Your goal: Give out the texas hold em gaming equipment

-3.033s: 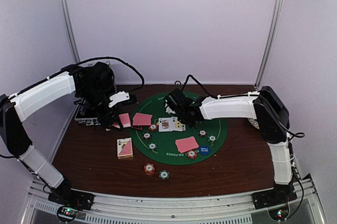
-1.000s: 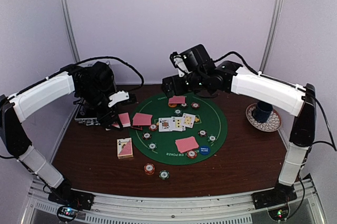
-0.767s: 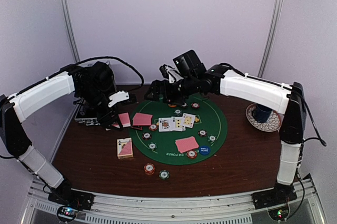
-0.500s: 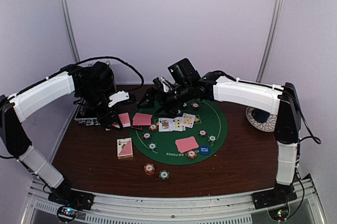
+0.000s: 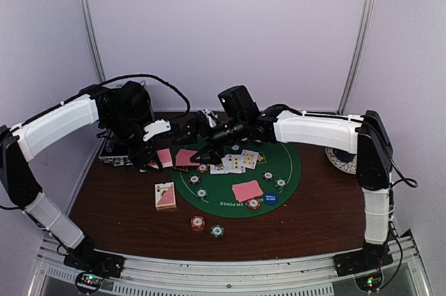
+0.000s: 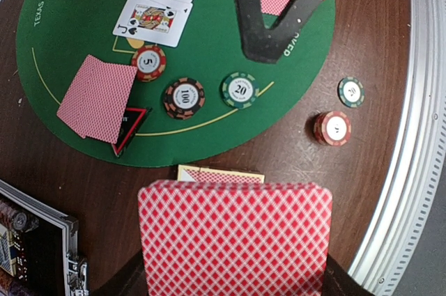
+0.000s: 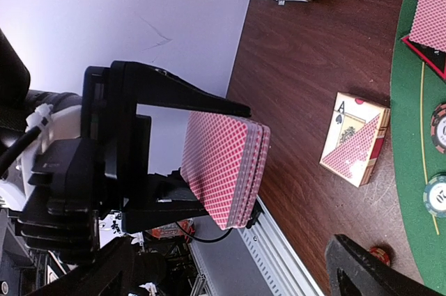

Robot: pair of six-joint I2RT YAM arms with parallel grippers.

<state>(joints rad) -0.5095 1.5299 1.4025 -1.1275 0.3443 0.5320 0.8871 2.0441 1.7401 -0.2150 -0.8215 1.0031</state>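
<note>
The pink-backed deck (image 6: 235, 237) sits clamped in the left gripper (image 7: 237, 167); right gripper (image 7: 237, 268) fingers wide apart.
On the mat (image 6: 83, 31), chips (image 6: 184, 97) marked 5, 100, 20 lie at six o'clock; TEXAS printed at nine.

Robot lab test cell. I drive a white-shelled left arm (image 5: 59, 125) and a matching right arm (image 5: 313, 131), both bolted to a slotted aluminium rail (image 5: 230, 268) at the near edge of a dark brown wooden table (image 5: 320, 219). Plain pale lilac wall panels (image 5: 230, 31) box the table in on three sides, with silver upright poles (image 5: 89, 24) at the joins. Loose black cables (image 5: 171, 90) trail off the arms. Small green status lights (image 5: 88, 281) glow at the bases. Among the furnishings is a round green felt poker mat (image 5: 286, 160) with small striped poker chips (image 5: 198, 223) laid out.
</note>
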